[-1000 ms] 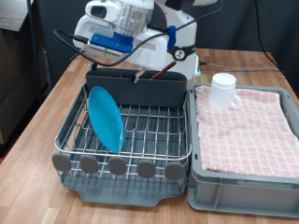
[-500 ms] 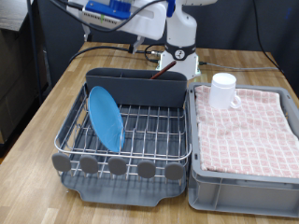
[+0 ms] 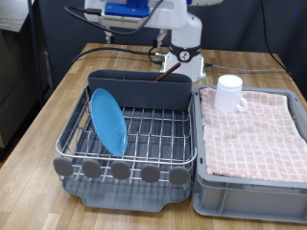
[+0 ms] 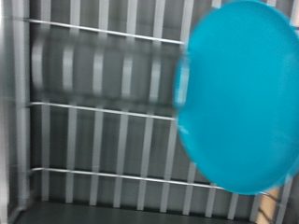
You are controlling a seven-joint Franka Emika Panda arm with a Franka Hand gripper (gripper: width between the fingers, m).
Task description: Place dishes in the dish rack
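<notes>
The light-blue plate (image 3: 108, 120) stands on edge in the left part of the silver wire dish rack (image 3: 153, 134). It also fills one side of the wrist view (image 4: 245, 98), over the rack's wires (image 4: 84, 112). The white mug (image 3: 228, 93) stands on the pink checked cloth in the grey crate. A reddish-brown handle sticks up above the rim of the rack's tall grey back compartment (image 3: 144, 91); the rest of the wooden spoon is hidden. My gripper's hand (image 3: 125, 10) is high at the exterior view's top edge, above the rack. Its fingers hang open below it.
The grey crate with the pink checked cloth (image 3: 254, 129) sits tight against the rack on the exterior view's right. Round grey discs (image 3: 120, 171) line the rack's front. The robot base (image 3: 187, 57) stands behind the rack. Bare wooden table (image 3: 38, 115) lies to the exterior view's left.
My hand has risen from just above the back compartment to the exterior view's top edge and moved slightly right. The plate and the mug have not moved.
</notes>
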